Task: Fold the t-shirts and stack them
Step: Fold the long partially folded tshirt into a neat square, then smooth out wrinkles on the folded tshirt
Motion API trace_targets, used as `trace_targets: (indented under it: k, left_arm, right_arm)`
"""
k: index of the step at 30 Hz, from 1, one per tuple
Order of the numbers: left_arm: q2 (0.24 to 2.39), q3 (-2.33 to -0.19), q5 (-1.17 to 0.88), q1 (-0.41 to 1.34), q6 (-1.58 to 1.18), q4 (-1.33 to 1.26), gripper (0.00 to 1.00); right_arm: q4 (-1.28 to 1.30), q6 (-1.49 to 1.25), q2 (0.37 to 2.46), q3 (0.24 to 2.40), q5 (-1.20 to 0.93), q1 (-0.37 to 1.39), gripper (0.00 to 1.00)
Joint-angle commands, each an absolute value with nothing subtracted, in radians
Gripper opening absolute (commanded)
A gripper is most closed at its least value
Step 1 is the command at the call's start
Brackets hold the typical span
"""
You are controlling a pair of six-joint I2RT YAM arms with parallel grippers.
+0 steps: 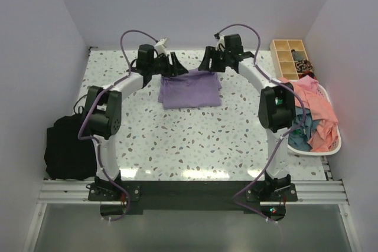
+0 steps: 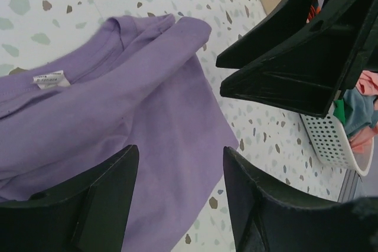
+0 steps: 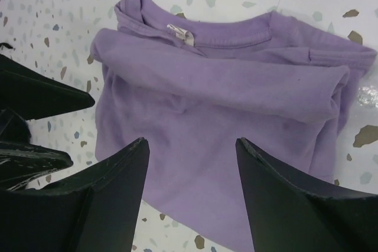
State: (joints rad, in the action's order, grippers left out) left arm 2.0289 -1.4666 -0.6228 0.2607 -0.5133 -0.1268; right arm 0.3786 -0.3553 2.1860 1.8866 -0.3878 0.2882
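Left tool (image 1: 175,64) and right tool (image 1: 208,62) hung partly open, empty, over the folded lavender t-shirt (image 1: 190,90). That fold seemed done; next move likely meant grabbing the lavender t-shirt's far edge.

Robot lab cell (plain pale walls (image 1: 35,39), speckled tabletop (image 1: 201,140), aluminium mounting rail (image 1: 65,192))
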Motion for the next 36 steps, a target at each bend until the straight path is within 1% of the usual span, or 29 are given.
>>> trace_targets:
  k: [1, 11, 19, 22, 26, 28, 31, 36]
  left_arm:
    - [2.066, -1.45, -0.67, 0.244, -0.525, -0.164, 0.63]
    - [2.193, -1.537, -0.69, 0.244, -0.509, -0.146, 0.63]
    - [2.299, -1.712, -0.617, 0.233, -0.413, -0.087, 0.63]
    - [2.376, -1.773, -0.611, 0.206, -0.416, -0.083, 0.63]
    - [2.457, -1.836, -0.606, 0.164, -0.42, -0.054, 0.63]
    - [2.476, -1.832, -0.601, 0.146, -0.422, -0.055, 0.63]
    - [2.47, -1.801, -0.586, 0.126, -0.43, -0.069, 0.62]
    - [2.405, -1.683, -0.528, 0.1, -0.413, -0.136, 0.62]
  right_arm:
    - [0.385, -0.37, 2.217, 1.904, -0.42, 0.285, 0.64]
    - [0.44, -0.37, 2.378, 2.081, -0.411, 0.287, 0.64]
    - [0.472, -0.373, 2.545, 2.321, -0.384, 0.287, 0.66]
    - [0.465, -0.397, 2.591, 2.371, -0.368, 0.285, 0.67]
    - [0.436, -0.42, 2.632, 2.364, -0.321, 0.279, 0.67]
    - [0.405, -0.416, 2.626, 2.32, -0.293, 0.276, 0.67]
    - [0.378, -0.402, 2.605, 2.269, -0.242, 0.264, 0.67]
    - [0.328, -0.358, 2.547, 2.2, -0.174, 0.239, 0.67]
